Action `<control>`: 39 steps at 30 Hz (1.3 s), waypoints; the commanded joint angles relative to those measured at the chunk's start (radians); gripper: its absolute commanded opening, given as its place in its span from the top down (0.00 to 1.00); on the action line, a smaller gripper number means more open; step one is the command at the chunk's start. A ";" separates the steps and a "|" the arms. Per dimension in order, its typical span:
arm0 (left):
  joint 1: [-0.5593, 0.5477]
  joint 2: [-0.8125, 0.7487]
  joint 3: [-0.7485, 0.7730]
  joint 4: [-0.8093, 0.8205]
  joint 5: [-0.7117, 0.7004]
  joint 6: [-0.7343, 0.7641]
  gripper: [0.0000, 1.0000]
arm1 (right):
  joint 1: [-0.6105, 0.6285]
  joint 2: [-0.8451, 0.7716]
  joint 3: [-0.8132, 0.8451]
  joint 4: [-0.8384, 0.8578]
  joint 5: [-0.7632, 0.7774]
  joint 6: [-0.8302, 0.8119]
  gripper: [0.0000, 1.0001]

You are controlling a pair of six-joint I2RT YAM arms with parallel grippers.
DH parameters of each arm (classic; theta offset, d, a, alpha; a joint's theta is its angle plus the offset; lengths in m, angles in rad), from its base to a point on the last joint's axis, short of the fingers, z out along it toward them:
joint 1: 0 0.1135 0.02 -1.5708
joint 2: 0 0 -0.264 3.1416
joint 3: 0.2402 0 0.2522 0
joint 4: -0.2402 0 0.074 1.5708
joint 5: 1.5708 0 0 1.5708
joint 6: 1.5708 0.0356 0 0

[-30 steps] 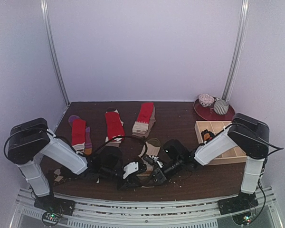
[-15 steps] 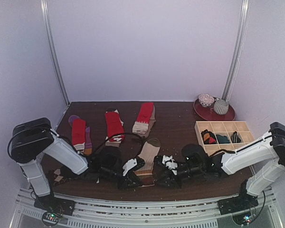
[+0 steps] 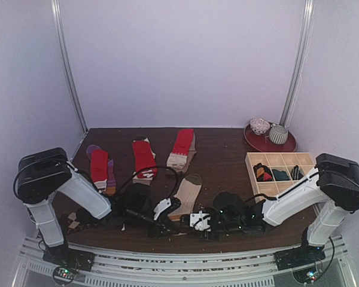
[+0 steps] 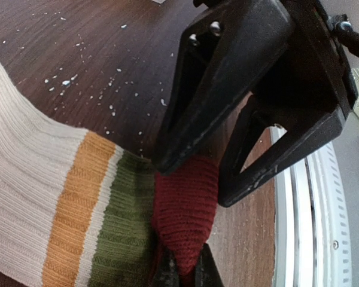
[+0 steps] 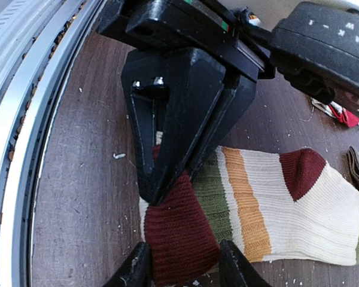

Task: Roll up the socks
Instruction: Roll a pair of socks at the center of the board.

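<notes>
The beige sock with red-brown, green and orange bands lies lengthways near the table's front. My left gripper is shut on its dark red cuff, pinching a fold of it between the fingertips. My right gripper faces it from the right. Its fingers straddle the same cuff, wider apart than the left gripper's and touching its sides. Three red socks with beige cuffs lie at the back left. I cannot make out the black striped sock.
A pale wooden compartment tray with a few rolled socks stands at the right. A red plate with two bowls is behind it. The metal rail of the front edge lies just below both grippers. Dark patterned fabric lies by the left arm.
My right arm has turned its gripper at the sock's cuff. My left gripper has stayed on the cuff.
</notes>
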 commanded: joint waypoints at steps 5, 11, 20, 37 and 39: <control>0.002 0.052 -0.049 -0.192 0.008 -0.011 1.00 | 0.010 0.087 0.065 -0.024 -0.005 -0.030 0.64; 0.005 0.030 -0.044 -0.187 0.002 -0.005 0.93 | 0.002 0.136 0.141 -0.191 -0.010 0.074 0.89; 0.004 -0.367 -0.103 -0.188 -0.169 0.185 0.28 | -0.077 0.008 0.135 -0.362 -0.326 0.449 0.91; -0.041 -0.244 -0.044 -0.020 -0.068 0.318 0.29 | -0.201 0.206 0.305 -0.587 -0.670 0.746 0.91; -0.045 -0.230 -0.036 -0.022 -0.057 0.320 0.31 | -0.207 0.230 0.315 -0.600 -0.677 0.745 0.91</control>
